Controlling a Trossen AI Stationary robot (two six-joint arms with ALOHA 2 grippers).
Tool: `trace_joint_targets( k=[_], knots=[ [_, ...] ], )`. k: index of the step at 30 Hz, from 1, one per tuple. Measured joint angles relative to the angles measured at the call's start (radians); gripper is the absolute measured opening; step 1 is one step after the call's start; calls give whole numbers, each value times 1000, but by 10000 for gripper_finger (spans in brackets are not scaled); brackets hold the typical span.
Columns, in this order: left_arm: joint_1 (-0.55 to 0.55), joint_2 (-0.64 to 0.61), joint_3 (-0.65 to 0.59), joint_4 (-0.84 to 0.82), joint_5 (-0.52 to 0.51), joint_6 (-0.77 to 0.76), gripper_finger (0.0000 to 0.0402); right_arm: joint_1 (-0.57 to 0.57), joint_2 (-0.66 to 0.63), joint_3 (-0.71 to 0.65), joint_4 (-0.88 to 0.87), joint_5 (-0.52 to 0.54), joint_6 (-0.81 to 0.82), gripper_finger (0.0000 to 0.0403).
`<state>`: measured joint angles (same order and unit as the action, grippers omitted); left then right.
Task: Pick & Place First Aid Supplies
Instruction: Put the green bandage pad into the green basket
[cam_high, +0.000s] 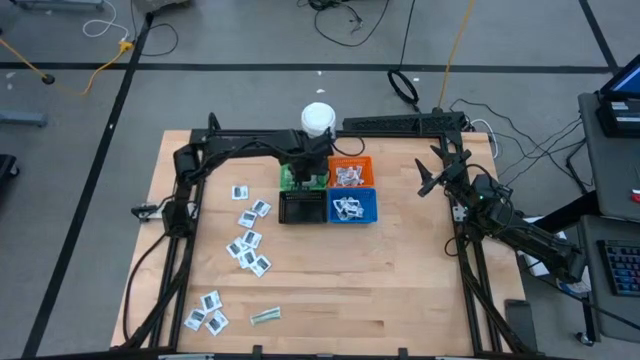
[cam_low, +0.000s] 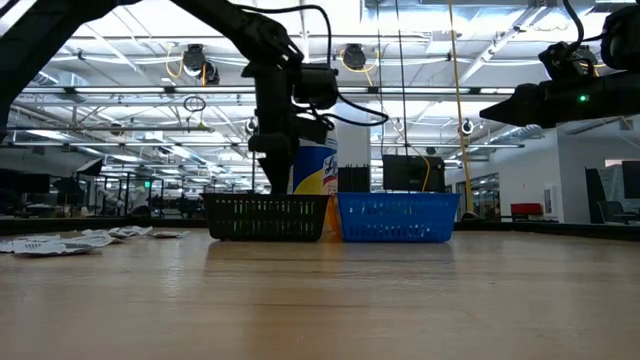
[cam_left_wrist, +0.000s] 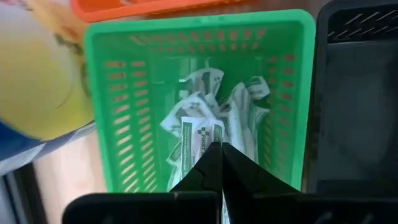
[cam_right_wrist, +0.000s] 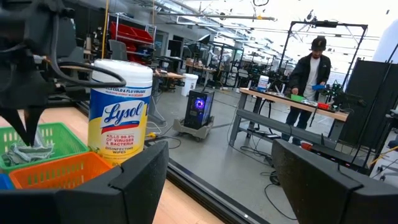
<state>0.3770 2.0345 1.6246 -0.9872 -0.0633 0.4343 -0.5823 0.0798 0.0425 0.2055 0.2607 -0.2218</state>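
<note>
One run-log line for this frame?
left end effector: shut, above green bin | right end effector: open, waiting at table's right | loose packets: table's left
</note>
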Motion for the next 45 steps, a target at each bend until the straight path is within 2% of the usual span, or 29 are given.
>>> trace_joint_targets(
  k=[5,10,16,21,26,30,38,45],
  knots=[
    [-4,7,0,27,-27,-58,7,0,0,0,0,0,0,279],
    [-2,7,0,56,-84,-67,37,0,0,0,0,0,0,279],
    [-9,-14,0,36,-87,-19,120,0,0,0,0,0,0,279],
    [-35,-64,1,-13,-42,-152,190,0,0,0,0,0,0,279],
    [-80,-122,1,-34,65,-275,229,0,0,0,0,0,0,279],
    [-124,-153,2,-54,90,-337,247,0,0,0,1,0,0,279],
    [-200,-164,2,-124,87,-358,266,0,0,0,1,0,0,279],
    [-356,-164,-34,-179,89,-542,258,0,0,0,0,0,0,279]
  ],
)
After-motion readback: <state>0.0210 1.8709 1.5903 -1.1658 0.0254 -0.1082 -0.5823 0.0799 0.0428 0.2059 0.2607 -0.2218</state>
